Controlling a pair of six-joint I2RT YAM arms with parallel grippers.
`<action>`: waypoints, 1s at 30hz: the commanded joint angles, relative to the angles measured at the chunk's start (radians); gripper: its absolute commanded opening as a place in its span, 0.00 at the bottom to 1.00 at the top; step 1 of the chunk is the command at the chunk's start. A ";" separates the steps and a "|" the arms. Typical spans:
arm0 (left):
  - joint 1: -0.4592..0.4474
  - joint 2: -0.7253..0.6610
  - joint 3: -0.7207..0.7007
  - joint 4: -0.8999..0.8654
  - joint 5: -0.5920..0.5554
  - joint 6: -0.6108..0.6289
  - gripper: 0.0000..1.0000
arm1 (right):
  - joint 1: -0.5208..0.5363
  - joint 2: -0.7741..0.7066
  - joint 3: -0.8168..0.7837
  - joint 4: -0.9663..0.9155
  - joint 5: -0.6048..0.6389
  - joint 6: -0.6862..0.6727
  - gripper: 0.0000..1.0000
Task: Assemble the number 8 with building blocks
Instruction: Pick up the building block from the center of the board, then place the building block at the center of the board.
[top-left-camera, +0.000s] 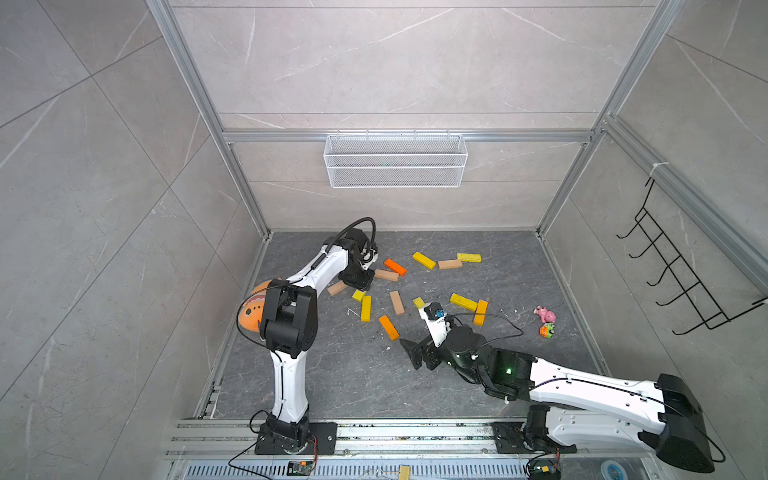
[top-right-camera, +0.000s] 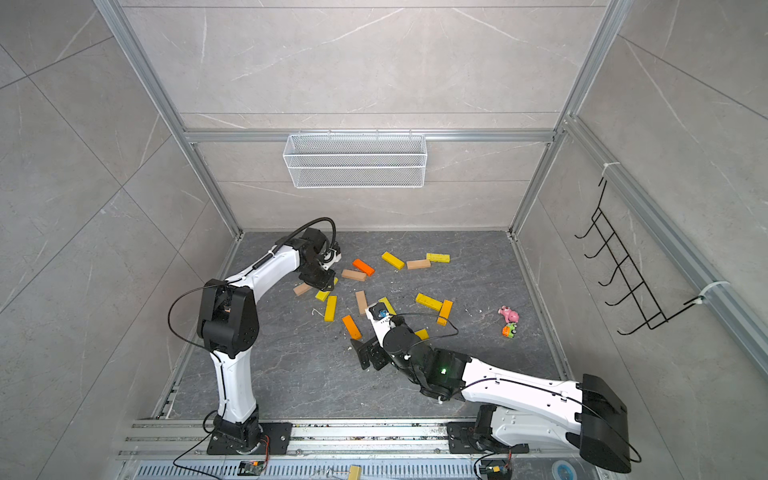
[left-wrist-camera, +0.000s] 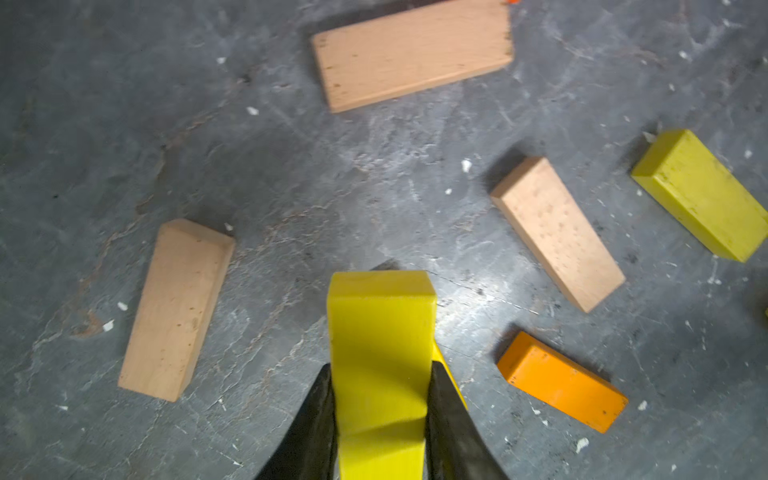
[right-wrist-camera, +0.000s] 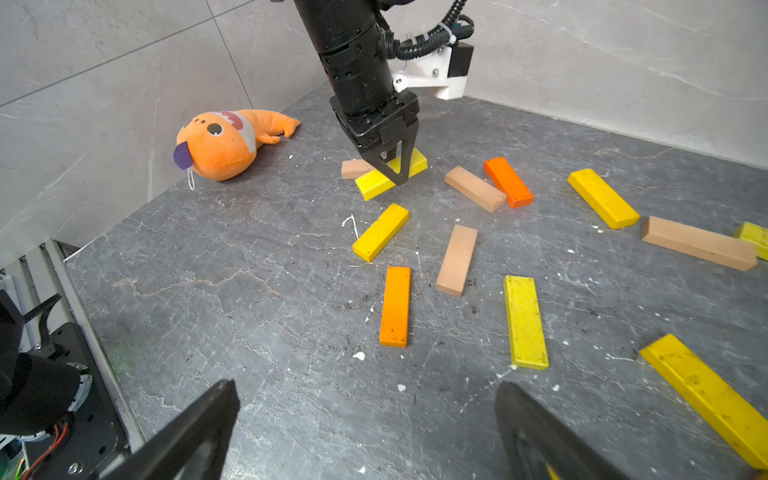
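Jaws on my right gripper (right-wrist-camera: 365, 390) stand spread wide with nothing between them, over bare floor (right-wrist-camera: 266, 316) closest to me. Just past it I see blocks lying flat and apart: an orange block (right-wrist-camera: 395, 307), a lime block (right-wrist-camera: 525, 322), and a tan block (right-wrist-camera: 456, 261) a little beyond, between the two. To their right, in both top views, a yellow-and-orange pair (top-left-camera: 463, 302) meets end to side. Left of the tan block lies a gold block (right-wrist-camera: 380, 232).

Further out, my left gripper (left-wrist-camera: 380, 370) is pinching the yellow block (left-wrist-camera: 380, 328) across its width, fingers (left-wrist-camera: 316, 415) pressed on both long sides. I cannot tell whether it is clear of the floor. A tan stub (right-wrist-camera: 353, 168) shows right behind it, and a plush (right-wrist-camera: 224, 143) lies by the left wall. Beyond, a tan-and-red pair (right-wrist-camera: 476, 189) lies side by side, touching. Farthest, a row of three (top-left-camera: 450, 264), yellow, tan, yellow, sits toward the back wall.
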 joint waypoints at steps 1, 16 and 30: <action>-0.058 0.008 0.044 -0.086 -0.003 0.177 0.20 | 0.004 -0.041 -0.023 -0.064 0.045 0.012 0.99; -0.194 0.116 0.092 -0.079 -0.106 0.354 0.22 | 0.004 -0.153 -0.044 -0.184 0.118 0.051 0.99; -0.191 0.117 0.068 -0.096 -0.194 0.346 0.21 | 0.004 -0.147 -0.049 -0.183 0.116 0.070 0.99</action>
